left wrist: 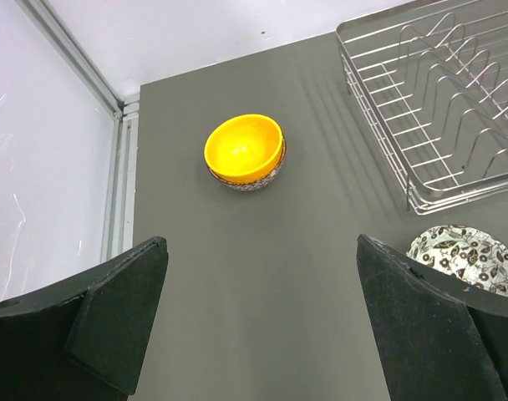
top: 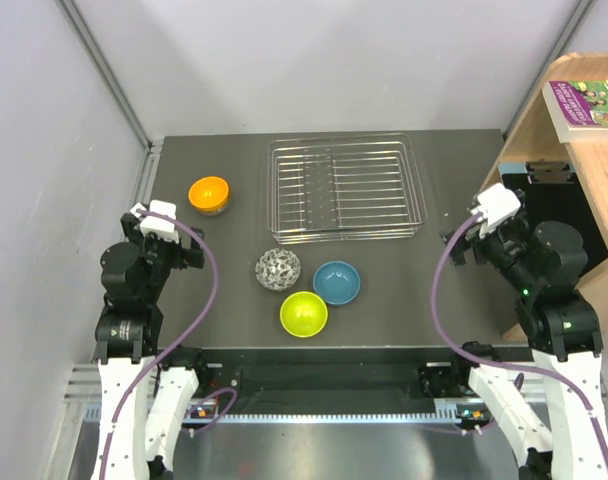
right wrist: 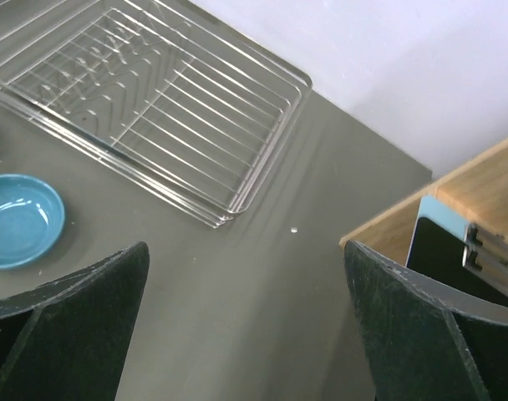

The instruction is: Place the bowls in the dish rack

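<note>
The silver wire dish rack (top: 344, 188) stands empty at the back middle of the dark table; it also shows in the left wrist view (left wrist: 438, 109) and the right wrist view (right wrist: 145, 100). An orange bowl (top: 209, 195) sits left of it, also in the left wrist view (left wrist: 244, 151). A black-and-white mosaic bowl (top: 278, 269), a blue bowl (top: 336, 283) and a lime green bowl (top: 303, 314) lie in front of the rack. The blue bowl shows in the right wrist view (right wrist: 20, 219). The pinkish bowl is out of view. My left gripper (left wrist: 258, 322) and right gripper (right wrist: 246, 326) are open and empty.
A wooden shelf (top: 574, 150) with a book (top: 587, 102) on top stands at the right edge, close to the right arm. Grey walls and a metal rail (top: 149, 170) bound the table at the left and back.
</note>
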### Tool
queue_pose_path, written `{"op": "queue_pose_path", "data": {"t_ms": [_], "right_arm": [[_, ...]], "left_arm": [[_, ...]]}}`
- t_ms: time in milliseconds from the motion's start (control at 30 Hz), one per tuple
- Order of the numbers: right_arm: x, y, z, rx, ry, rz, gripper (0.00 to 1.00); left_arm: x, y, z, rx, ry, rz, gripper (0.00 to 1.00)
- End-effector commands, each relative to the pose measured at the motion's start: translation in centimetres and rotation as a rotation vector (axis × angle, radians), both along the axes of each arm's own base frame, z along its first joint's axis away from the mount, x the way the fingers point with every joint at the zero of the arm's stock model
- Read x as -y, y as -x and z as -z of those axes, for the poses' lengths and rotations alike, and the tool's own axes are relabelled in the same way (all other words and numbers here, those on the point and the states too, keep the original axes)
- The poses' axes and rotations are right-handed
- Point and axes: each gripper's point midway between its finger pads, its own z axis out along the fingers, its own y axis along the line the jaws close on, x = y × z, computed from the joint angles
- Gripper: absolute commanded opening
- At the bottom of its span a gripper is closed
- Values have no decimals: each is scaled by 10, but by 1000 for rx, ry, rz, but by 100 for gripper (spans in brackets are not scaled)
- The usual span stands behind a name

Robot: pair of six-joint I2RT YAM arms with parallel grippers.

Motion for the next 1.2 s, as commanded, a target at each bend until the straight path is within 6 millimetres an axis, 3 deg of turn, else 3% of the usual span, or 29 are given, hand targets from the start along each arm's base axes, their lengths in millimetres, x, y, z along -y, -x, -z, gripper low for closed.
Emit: {"op": "queue_pose_path", "data": {"t_ms": [0,200,300,467,600,667,700,767,800,833,867,900,933,967,1000,1033,1100,1167], "right_arm": [[21,-22,-10,-28,-71,177,100],[35,-37,10,-98,1,247,100],[33,-39,18,-114,30,223,100],[10,-34,19,-130,2,93,100],[-1,-35,20,-145,-23,42,100],[-2,-40,22,-156,-22,37,100],[-3,-41,21,-156,-23,36,100],[-4,-43,23,-162,-18,29,100],[-4,-44,24,-167,-17,30,100],[-4,-46,24,-167,-19,29,100],[-5,-46,25,-167,-18,27,100],[-5,-45,27,-171,-17,26,100],[-6,-46,28,-171,-19,25,100],[-6,-47,29,-172,-16,24,99],[-6,-47,33,-180,-15,24,100],[-6,-46,35,-182,-11,22,100],[-5,-46,39,-188,-3,23,100],[-4,-45,42,-188,10,21,100]], "left_arm": [[2,-1,0,2,10,8,99],[7,-7,7,-22,-30,56,99],[6,-20,24,-99,-69,73,99],[1,-46,51,-217,-108,78,99],[-12,-83,68,-245,-131,16,99],[-17,-99,67,-243,-134,-12,99],[-21,-111,80,-285,-139,-30,99],[-22,-131,71,-272,-131,-39,99],[-22,-142,84,-312,-127,-39,98],[-24,-155,71,-280,-119,-56,97],[-26,-163,70,-284,-115,-65,96],[-26,-175,84,-323,-114,-63,95],[-27,-187,72,-300,-109,-68,93],[-27,-194,73,-309,-105,-72,91],[-27,-204,89,-352,-102,-69,90],[-27,-215,79,-335,-93,-70,89],[-27,-228,101,-396,-87,-66,88],[-31,-240,99,-400,-84,-81,84]]}}
